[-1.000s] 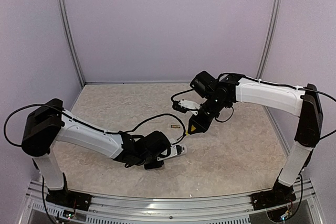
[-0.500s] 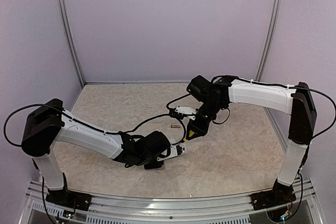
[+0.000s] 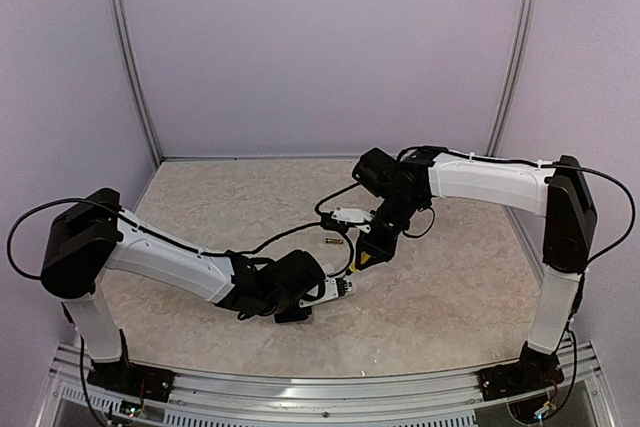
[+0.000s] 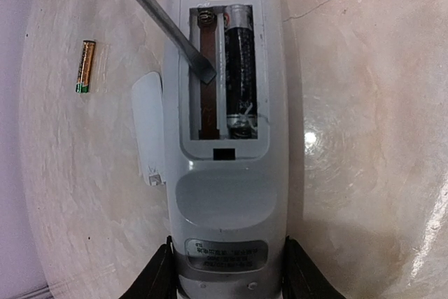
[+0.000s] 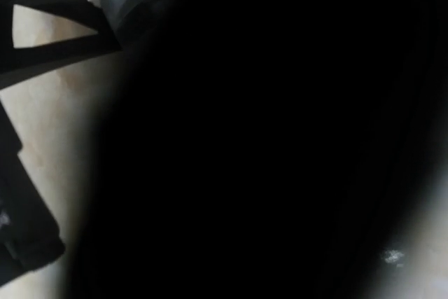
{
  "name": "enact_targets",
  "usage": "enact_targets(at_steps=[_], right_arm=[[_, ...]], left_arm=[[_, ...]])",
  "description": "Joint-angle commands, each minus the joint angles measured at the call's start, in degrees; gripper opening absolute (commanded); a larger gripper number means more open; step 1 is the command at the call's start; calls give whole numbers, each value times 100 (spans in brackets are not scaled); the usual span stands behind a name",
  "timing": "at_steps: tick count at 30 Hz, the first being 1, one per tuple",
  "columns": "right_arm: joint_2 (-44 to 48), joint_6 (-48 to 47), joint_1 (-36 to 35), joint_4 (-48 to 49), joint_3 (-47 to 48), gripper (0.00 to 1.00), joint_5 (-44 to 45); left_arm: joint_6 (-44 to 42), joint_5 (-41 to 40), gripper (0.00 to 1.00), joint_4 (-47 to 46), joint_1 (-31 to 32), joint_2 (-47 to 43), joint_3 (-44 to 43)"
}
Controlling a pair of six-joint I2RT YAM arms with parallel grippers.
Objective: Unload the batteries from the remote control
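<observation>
Left gripper (image 4: 225, 276) is clamped on one end of the remote control (image 4: 224, 166), which lies back-up on the table (image 4: 364, 173) near its middle, its battery bay open. A dark battery (image 4: 239, 68) sits in one slot. The right gripper (image 3: 362, 258) is closed on a screwdriver (image 4: 168, 26), whose blade tip rests in the other, bare slot. A gold battery (image 3: 331, 242) lies loose just beyond the remote, and a white cover piece (image 4: 148, 131) lies against its side. The remote's label (image 4: 225, 253) is too small to read. The right wrist view is almost wholly black, and only the left wrist view shows the bay.
</observation>
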State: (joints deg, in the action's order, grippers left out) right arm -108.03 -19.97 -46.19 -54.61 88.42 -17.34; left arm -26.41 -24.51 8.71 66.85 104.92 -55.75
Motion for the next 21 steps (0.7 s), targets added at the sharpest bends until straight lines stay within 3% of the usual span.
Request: enact_targets(at_steps=[1,21], right_arm=[[-157,-199,31,-167,30,0,88],[382,-360,30,87,50,0,22]], left_arm=[[-74,122,8,201,78,72,90],[-39,127,5,134,100,161,106]])
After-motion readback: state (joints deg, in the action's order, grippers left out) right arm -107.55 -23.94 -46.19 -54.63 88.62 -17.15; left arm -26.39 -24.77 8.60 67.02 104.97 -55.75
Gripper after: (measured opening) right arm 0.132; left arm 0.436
